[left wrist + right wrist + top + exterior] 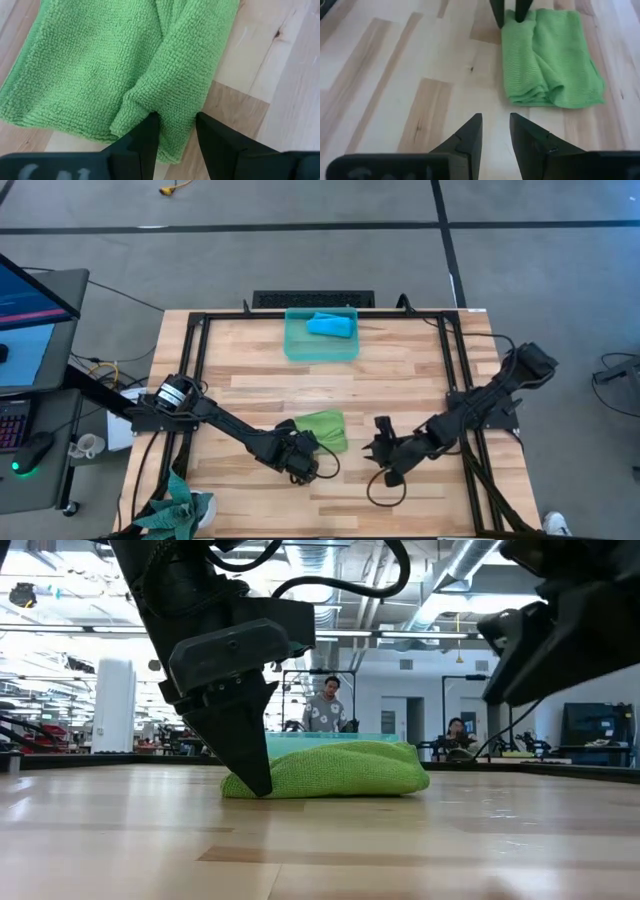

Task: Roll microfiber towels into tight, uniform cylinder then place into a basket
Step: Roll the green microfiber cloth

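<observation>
The lime green towel (322, 428) lies loosely folded on the wooden table, near its middle front; it also shows in the low view (340, 770) and the right wrist view (550, 60). My left gripper (176, 125) is down at the towel's near left corner (300, 448), part open around a raised fold. My right gripper (496, 125) hovers to the towel's right (383, 440), empty, with a narrow gap between its fingers. The sky blue towel (330, 326) lies rolled inside the teal basket (292, 345) at the table's far middle. My left gripper has a raised, doubled-over fold of the green towel (175, 97) between its two parted fingers, at the towel's near left corner. The fingers (252, 775) come from above, slanting, their tips at the table top. The towel lies slack on the table.
Black frame rails (200, 370) run along the table's left and right sides. A dark teal-green cloth bundle (180, 508) sits at the near left corner. A black cable loop (385, 490) lies under my right arm. People (325, 705) sit in the room beyond.
</observation>
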